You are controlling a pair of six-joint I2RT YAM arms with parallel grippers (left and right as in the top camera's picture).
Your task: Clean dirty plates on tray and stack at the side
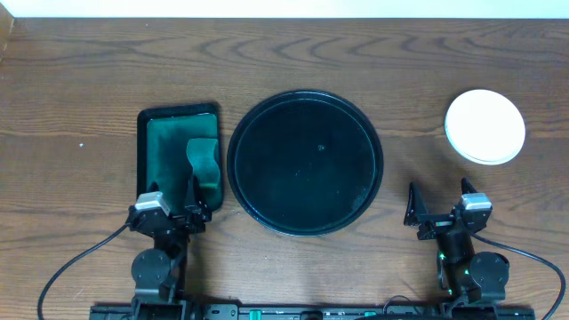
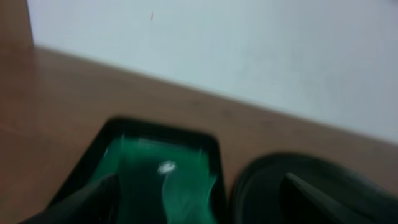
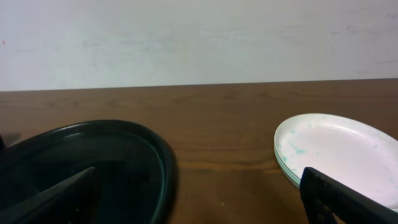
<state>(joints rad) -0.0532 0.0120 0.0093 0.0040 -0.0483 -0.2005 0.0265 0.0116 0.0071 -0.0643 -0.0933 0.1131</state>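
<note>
Right of tray (image 1: 305, 163), plates (image 1: 484, 126) stacked flat

Tabletop (image 1: 80, 80): brown wood grain with darker wavy streaks; it fills nearly the whole overhead view.
Wall (image 3: 199, 37): plain, off-white and matt, rising directly behind the tabletop's far edge.
Far edge: a straight line where wood meets wall, seen in both wrist views.
Light: soft and even, with a faint sheen on the wood.
</note>
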